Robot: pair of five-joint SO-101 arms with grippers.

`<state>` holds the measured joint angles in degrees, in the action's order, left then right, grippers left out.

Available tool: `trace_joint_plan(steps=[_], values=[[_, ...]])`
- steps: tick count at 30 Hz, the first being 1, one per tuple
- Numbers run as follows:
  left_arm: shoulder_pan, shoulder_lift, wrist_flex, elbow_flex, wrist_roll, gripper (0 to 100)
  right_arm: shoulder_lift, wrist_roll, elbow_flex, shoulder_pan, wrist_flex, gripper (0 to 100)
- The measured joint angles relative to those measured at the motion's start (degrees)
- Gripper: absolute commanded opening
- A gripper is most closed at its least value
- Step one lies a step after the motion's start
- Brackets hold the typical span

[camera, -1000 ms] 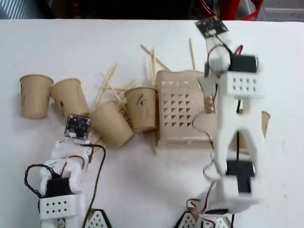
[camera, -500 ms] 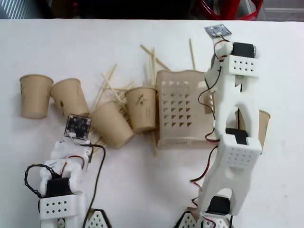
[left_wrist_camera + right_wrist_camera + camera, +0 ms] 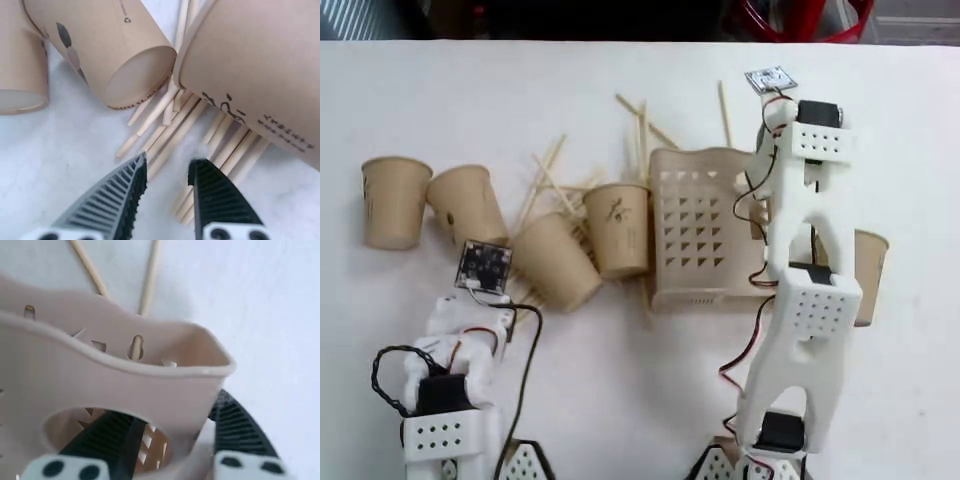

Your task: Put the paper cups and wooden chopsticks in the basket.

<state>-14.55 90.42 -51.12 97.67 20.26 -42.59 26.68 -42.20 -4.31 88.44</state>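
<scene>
The beige perforated basket (image 3: pixel 705 230) sits mid-table. Two paper cups (image 3: pixel 392 200) (image 3: pixel 468 205) lie at the left, two more (image 3: pixel 555 262) (image 3: pixel 618 228) against the basket's left side, and one cup (image 3: pixel 865 270) lies behind the right arm. Wooden chopsticks (image 3: pixel 545 180) are scattered under and behind the cups. My left gripper (image 3: pixel 167 167) is open just above a bundle of chopsticks (image 3: pixel 170 125), between two cups (image 3: pixel 125 55) (image 3: pixel 260 70). My right gripper (image 3: pixel 175 415) is open at the basket's far right corner, one finger inside the wall (image 3: pixel 150 385) and one outside.
More chopsticks (image 3: pixel 642 120) lie on the white table behind the basket. The right arm (image 3: pixel 810 300) stretches along the basket's right side. The table's far edge runs along the back, with dark and red objects beyond it.
The right arm has straightened forward and lowered along the basket's right side, bringing its gripper down over the far right corner. The left arm and the cups have not moved.
</scene>
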Motion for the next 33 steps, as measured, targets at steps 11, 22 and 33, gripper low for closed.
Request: trace_joint_plan(steps=[11,22,33], values=[[0.00,0.00,0.00,0.00,0.00,15,1.32,-5.45,-4.22,-1.67,0.00,1.6],[0.00,0.00,0.00,0.00,0.00,15,23.65,-17.41,-9.49,-4.92,1.05,1.7],[0.00,0.00,0.00,0.00,0.00,15,42.90,-18.90,-9.58,-5.80,8.97,1.7]])
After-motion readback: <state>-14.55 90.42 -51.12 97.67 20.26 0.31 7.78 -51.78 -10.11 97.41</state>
